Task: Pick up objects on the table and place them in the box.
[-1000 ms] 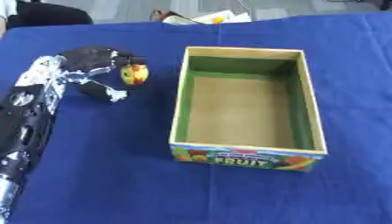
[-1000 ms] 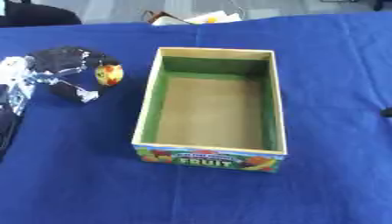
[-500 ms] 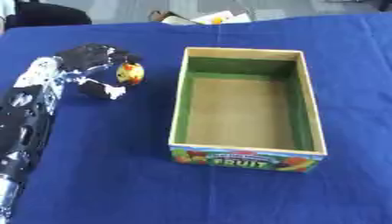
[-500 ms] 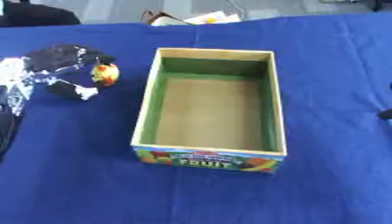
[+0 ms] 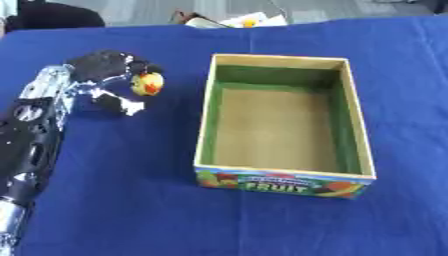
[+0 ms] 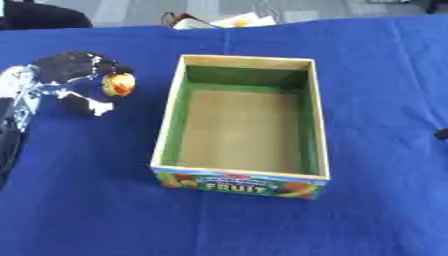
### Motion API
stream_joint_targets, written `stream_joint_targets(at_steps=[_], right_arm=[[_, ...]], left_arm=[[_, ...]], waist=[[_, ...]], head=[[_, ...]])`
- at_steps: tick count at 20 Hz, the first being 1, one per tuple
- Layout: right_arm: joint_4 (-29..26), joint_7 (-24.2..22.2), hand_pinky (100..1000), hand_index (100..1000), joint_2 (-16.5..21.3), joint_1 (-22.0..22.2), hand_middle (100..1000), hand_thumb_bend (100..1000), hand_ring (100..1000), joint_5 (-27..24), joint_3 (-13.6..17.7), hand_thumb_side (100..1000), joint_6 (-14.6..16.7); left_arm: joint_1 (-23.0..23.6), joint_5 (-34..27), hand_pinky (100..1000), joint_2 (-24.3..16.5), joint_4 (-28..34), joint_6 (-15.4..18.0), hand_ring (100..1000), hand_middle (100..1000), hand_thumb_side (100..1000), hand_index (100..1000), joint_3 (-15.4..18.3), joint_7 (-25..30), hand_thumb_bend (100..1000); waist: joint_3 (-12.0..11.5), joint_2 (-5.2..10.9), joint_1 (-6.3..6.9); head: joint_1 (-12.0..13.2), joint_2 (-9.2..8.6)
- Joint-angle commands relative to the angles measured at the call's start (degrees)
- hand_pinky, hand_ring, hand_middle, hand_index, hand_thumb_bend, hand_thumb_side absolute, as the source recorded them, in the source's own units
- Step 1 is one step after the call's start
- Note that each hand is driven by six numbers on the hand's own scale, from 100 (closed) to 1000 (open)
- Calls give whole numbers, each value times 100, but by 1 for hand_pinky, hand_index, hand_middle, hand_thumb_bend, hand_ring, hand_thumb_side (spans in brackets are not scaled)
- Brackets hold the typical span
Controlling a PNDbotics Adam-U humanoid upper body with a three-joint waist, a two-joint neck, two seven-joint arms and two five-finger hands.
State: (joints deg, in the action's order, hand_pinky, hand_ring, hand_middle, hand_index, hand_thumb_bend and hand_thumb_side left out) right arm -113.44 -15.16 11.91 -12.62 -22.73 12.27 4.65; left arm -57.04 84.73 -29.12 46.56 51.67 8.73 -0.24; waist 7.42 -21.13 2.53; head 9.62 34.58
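Blue cloth [image 5: 122, 200] covers the whole table before me, smooth and matte, with a faint fold running from the far edge towards the box. On it stands a rectangular cardboard box [image 5: 206, 135], open at the top, with pale tan rims, green inner walls and a plain brown floor with nothing in it. Its near face carries a printed band of coloured fruit pictures and the word "FRUIT" [image 5: 276, 187] in white capitals; smaller writing above that word is too blurred for me to read.

My left hand [image 5: 103, 71], black with silver joints, reaches in from the left, well apart from the box's left wall. Its fingers are still mostly open, with their tips at a small rounded fruit-shaped object, yellow with a red-orange patch [image 5: 147, 83], not yet pinched between the fingers above and the thumb [image 5: 121, 104] below. The object looks glossy and hard, somewhat egg-shaped, and it sits on the box side of my hand.

Of my right hand only a dark tip [image 6: 442, 133] shows at the right edge; I cannot tell how it is set.
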Motion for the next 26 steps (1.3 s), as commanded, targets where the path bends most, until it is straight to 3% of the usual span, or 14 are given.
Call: stream_joint_targets(at_steps=[1,5,11,15,20,26], right_arm=[[-115,-17,573,874,53,-56,499,100,814,23,-2,1000,8],[-115,-16,573,874,52,-53,499,100,814,7,-2,1000,7],[-115,-42,574,875,42,-46,499,100,815,9,-17,1000,-14],[-115,-66,575,869,34,-38,499,100,816,22,-22,1000,-16],[-115,-74,576,865,35,-27,499,100,817,25,-19,1000,-15],[-115,-69,577,865,47,-13,499,100,818,26,-15,1000,-23]], left_arm=[[-81,356,561,-81,51,-32,724,657,534,930,28,-262,137],[-64,672,468,-77,-45,-55,638,620,511,839,9,-562,125],[-44,796,359,-64,-50,-144,533,514,223,790,20,-1058,100],[-26,703,311,-52,-55,-208,479,470,225,827,47,-1528,100],[-10,456,315,-60,-71,-230,456,399,242,914,54,-2010,100],[25,305,316,-82,169,-28,461,413,258,918,-50,-1883,100]], waist=[[10,92,-22],[11,97,-25],[3,102,-32],[2,105,-39],[-6,117,-42],[-29,142,-37]], head=[[29,-90],[25,-84],[14,-88],[8,-81],[-2,-64],[-27,-24]])
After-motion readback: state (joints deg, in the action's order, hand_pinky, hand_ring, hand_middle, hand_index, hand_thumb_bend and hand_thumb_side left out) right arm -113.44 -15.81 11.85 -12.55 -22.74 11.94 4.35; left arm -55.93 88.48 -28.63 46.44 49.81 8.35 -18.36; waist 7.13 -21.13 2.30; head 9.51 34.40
